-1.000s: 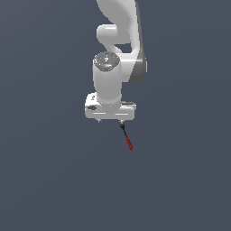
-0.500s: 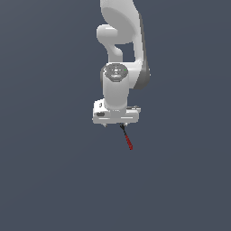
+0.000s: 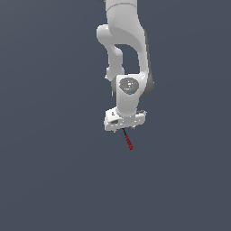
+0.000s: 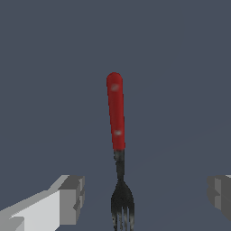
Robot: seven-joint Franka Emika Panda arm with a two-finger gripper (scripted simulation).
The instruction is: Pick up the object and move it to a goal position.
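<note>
No text can be read anywhere (no labels or numbers).

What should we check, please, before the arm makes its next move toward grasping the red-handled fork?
1. Gripper open: ok; in the wrist view the two fingers stand wide apart.
2. Fork between the fingers: ok; it lies in the gap, nearer the left finger, touching neither.
3. Fork in view from both cameras: ok; the exterior view shows it just below the gripper.
4. Fingers low enough to close on it: cannot tell; neither view shows their height over the surface.
5. Grasp point: ok for the black neck and tines, which sit between the fingers; the red handle extends beyond.
6. Goal position marked: cannot tell; no marker is visible.
</note>
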